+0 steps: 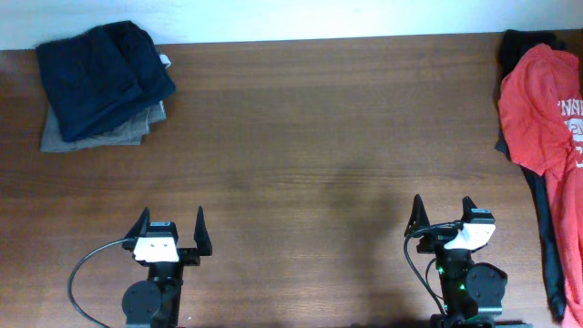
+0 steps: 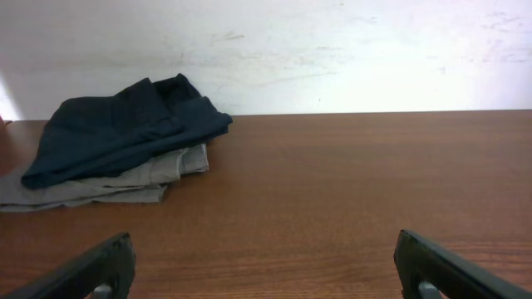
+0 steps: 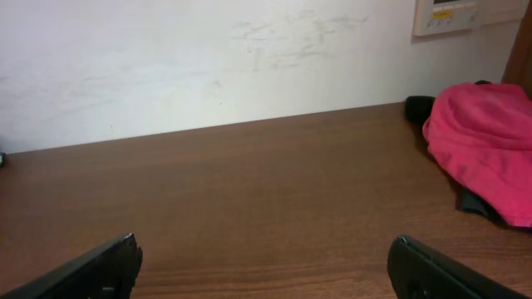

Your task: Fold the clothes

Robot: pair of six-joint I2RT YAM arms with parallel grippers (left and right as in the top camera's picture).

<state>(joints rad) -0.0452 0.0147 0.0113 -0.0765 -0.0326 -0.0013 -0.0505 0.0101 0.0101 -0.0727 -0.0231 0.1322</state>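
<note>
A stack of clothes (image 1: 102,87) lies at the upper left of the surface (image 1: 310,137); a T-shirt (image 1: 542,105) lies at the right edge, draped over another garment (image 1: 517,44).

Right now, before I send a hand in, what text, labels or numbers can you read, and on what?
Red-orange T-shirt: white chest lettering, cut off by the picture's edge and blurred; unreadable.
Wall panel: yellow label, too small to read.
No other text shows.
</note>
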